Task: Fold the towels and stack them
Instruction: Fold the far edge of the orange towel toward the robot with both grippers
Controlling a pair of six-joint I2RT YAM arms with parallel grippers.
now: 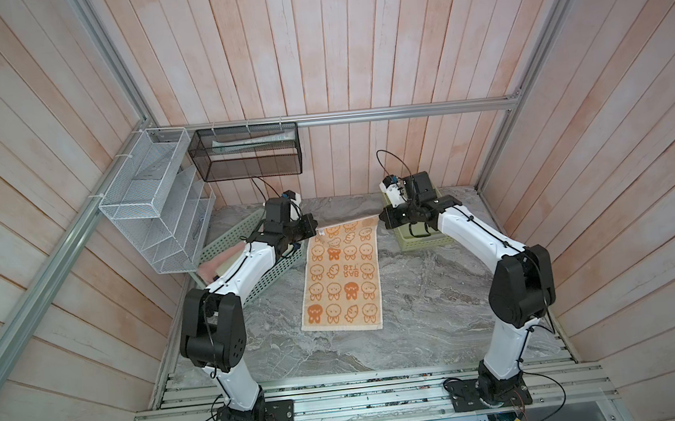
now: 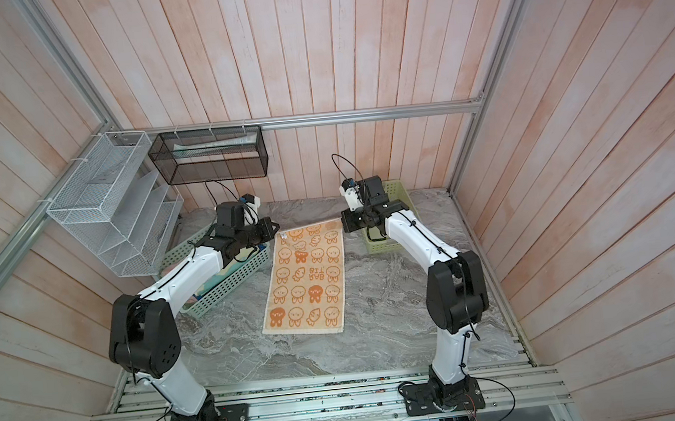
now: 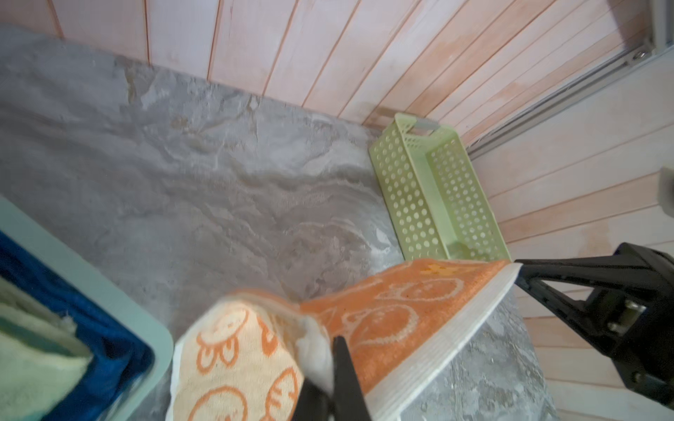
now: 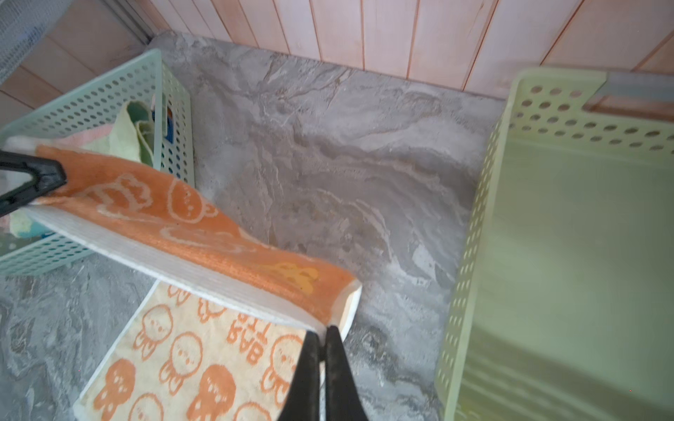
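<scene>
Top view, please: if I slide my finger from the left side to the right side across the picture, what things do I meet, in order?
White wire rack → teal basket → left gripper → orange rabbit towel → right gripper → green basket.

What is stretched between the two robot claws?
The far edge of the orange rabbit towel, pinched at its corners by the left gripper and right gripper; both wrist views show it.
</scene>
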